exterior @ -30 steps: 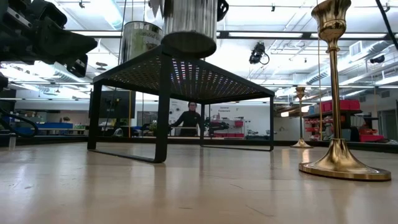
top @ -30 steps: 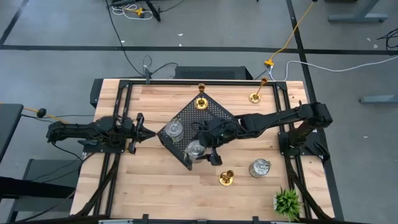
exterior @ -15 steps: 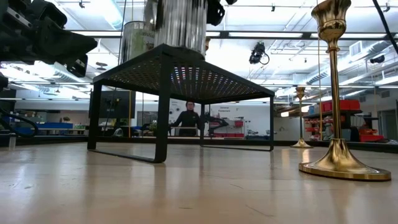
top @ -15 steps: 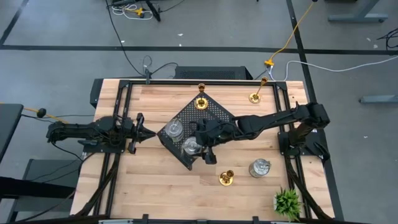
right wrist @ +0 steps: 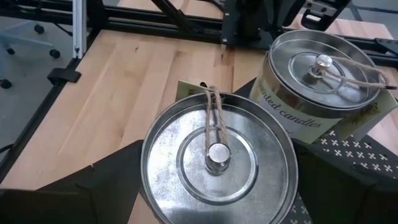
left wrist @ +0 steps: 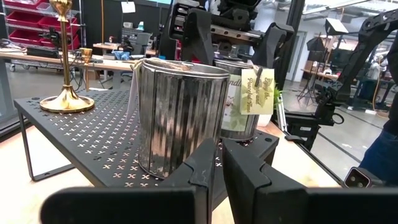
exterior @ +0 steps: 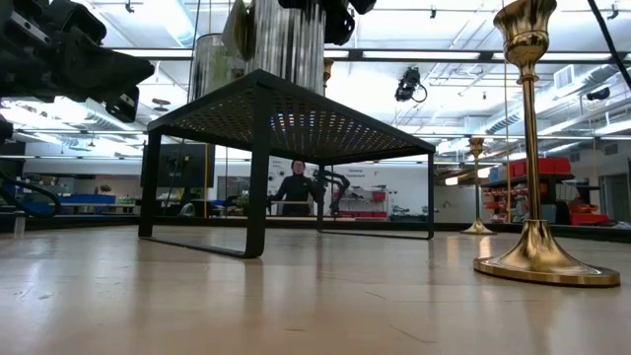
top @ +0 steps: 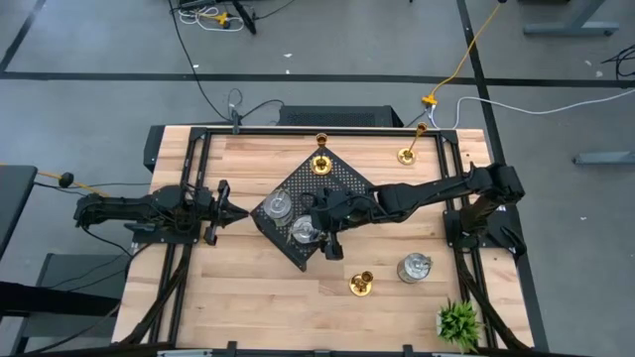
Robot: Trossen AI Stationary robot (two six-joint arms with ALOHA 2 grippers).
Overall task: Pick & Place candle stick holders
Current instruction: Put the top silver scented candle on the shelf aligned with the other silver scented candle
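Note:
A black perforated tray (top: 342, 183) stands mid-table. On it are a gold candle stick holder (top: 321, 164) and a squat silver one (top: 278, 208). A second silver holder (top: 306, 230) stands upright over the tray's near part, with my right gripper (top: 312, 232) shut on it. Its base is hidden, so whether it rests on the tray I cannot tell. On the table stand two gold holders (top: 407, 155) (top: 361, 286) and a silver one (top: 415, 268). My left gripper (top: 226, 206) waits shut at the table's left, pointing at the tray. My right gripper has the silver holder's round side wall (right wrist: 148, 186) between its two wide-spread fingers (right wrist: 68, 196), one on each side. It comes from the table's right, slanting down. The holder stays upright, lid up, beside the other silver holder (right wrist: 323, 81).
A small green plant (top: 458, 322) stands at the near right corner. Black frame rails (top: 189, 178) run along the table's left, right and far sides. A person (exterior: 296, 187) stands in the room beyond the table.
My right gripper has carried the silver holder from above the tray's near corner farther in over the tray, toward the other silver holder, and a little down. The holder has stayed upright in the hold.

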